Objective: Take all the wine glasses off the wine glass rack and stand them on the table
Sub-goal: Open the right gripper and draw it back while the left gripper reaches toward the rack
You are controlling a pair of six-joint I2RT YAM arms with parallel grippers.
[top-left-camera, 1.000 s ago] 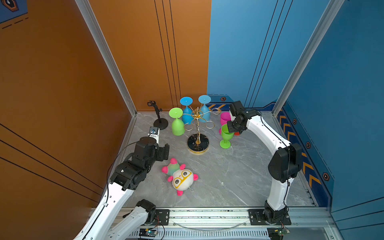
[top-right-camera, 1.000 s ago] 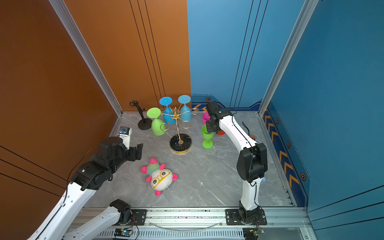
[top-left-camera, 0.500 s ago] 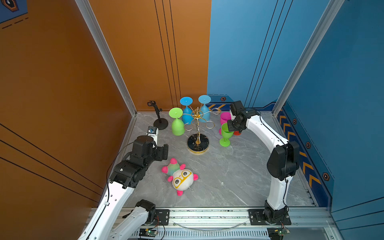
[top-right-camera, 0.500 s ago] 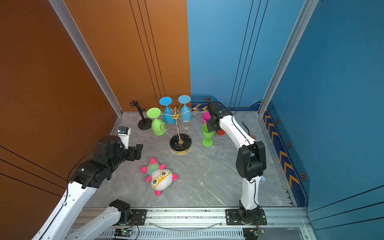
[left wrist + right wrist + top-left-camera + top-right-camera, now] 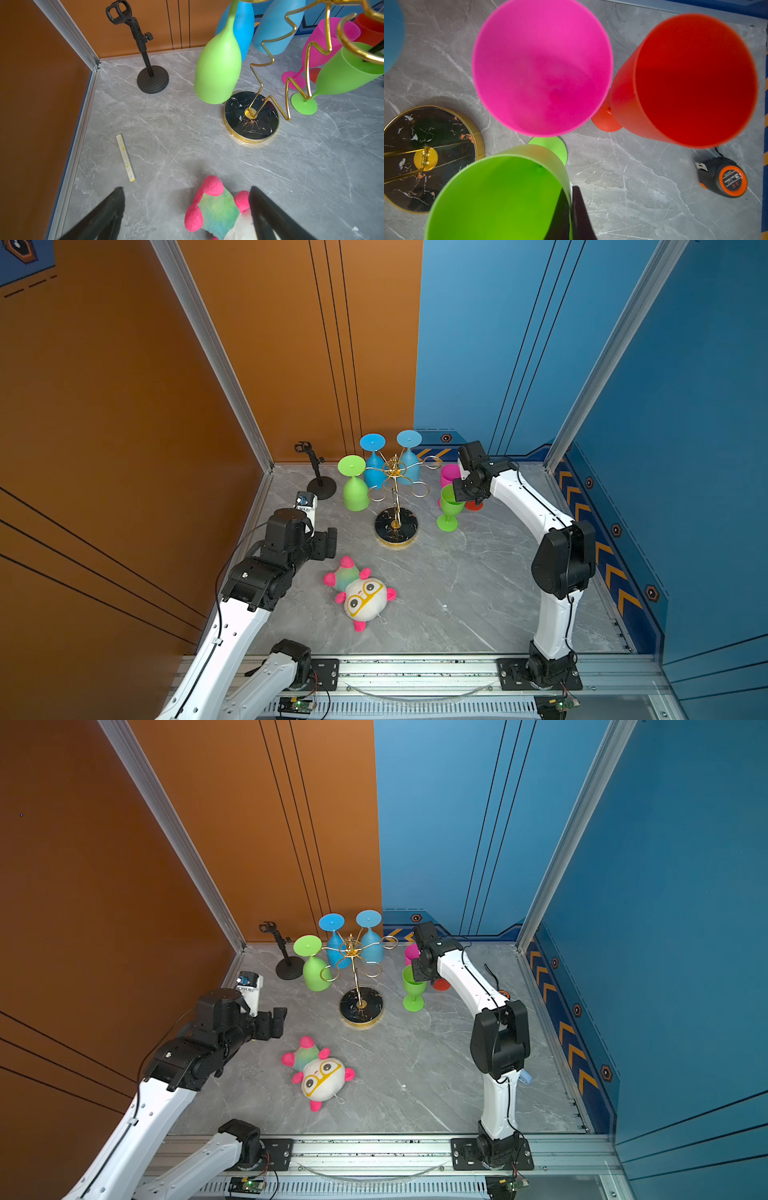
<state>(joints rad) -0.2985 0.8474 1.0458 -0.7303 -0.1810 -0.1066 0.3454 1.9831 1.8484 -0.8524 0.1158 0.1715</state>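
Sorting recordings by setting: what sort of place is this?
Probably a robot test cell: orange wall and blue wall box in a grey table; an aluminium rail carries the left arm and right arm.

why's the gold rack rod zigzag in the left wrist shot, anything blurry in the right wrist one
Left wrist view: wine glass rack rod zigzags, likely a capture artefact; both top views show it straight. Right wrist view: pink glass and green glass rims soft, tape measure sharper.
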